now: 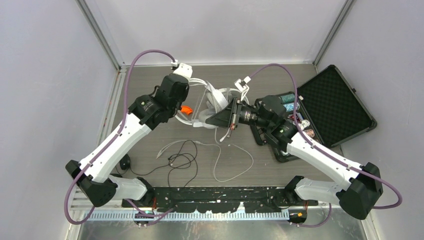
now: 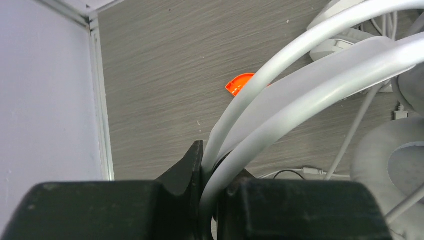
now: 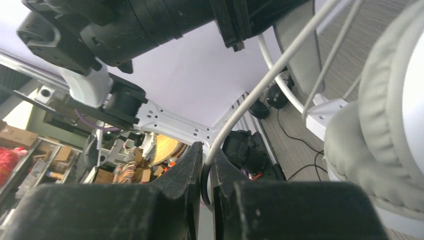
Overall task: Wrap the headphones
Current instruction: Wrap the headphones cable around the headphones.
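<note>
Top external view: the white headphones [image 1: 216, 102] sit lifted between the two arms at the middle of the table [image 1: 280, 171], toward its far edge. The wrists of both arms cover part of them.

From the left wrist camera, the left gripper [image 2: 210, 161] has its jaws clamped on the white headband [image 2: 310, 75], which arcs up and to the right. A small orange piece [image 2: 239, 83] lies on the table just behind the band, partly hidden by it.

From the right wrist camera, the right gripper [image 3: 205, 162] has its jaws pinched together on the thin white cord [image 3: 270, 75]. A padded ear cup [image 3: 385, 125] fills the right side of that view, and the left arm [image 3: 150, 20] blocks the top.

Nearer the front edge, loose cord trails across the table. The black headphones [image 1: 125, 162] lie toward the left edge, and their black cord [image 1: 185, 159] is coiled toward the middle. An open foam-lined case [image 1: 335, 105] sits at the right edge, with the right arm [image 1: 320, 152] crossing its near corner.
</note>
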### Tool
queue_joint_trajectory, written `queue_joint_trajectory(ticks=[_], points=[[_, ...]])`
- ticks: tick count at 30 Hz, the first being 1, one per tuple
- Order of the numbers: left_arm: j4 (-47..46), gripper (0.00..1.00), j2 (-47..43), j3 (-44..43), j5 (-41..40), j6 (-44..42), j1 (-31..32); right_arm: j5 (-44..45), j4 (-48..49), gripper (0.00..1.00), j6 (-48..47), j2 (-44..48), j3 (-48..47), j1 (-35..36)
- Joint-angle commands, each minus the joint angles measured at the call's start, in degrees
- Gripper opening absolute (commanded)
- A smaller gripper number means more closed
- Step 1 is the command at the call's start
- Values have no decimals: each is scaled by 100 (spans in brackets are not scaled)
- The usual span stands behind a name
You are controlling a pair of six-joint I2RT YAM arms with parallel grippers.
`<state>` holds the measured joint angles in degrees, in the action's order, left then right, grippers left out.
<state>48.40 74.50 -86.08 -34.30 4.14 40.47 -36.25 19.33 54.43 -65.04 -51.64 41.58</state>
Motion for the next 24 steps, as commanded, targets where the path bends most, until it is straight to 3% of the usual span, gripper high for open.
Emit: queue_joint_trajectory(ticks=[1,13,24], points=[[-229,0,-77,-339,-468,965,-60,300,-316,16,-753,61,-193,156],[-416,0,-207,-353,-279,1917,-64,875,-922,15,-1601,-22,-356,647],[-300,0,-77,-675,272,2491,-65,2620,-1631,16,-3366,-14,-388,1461]])
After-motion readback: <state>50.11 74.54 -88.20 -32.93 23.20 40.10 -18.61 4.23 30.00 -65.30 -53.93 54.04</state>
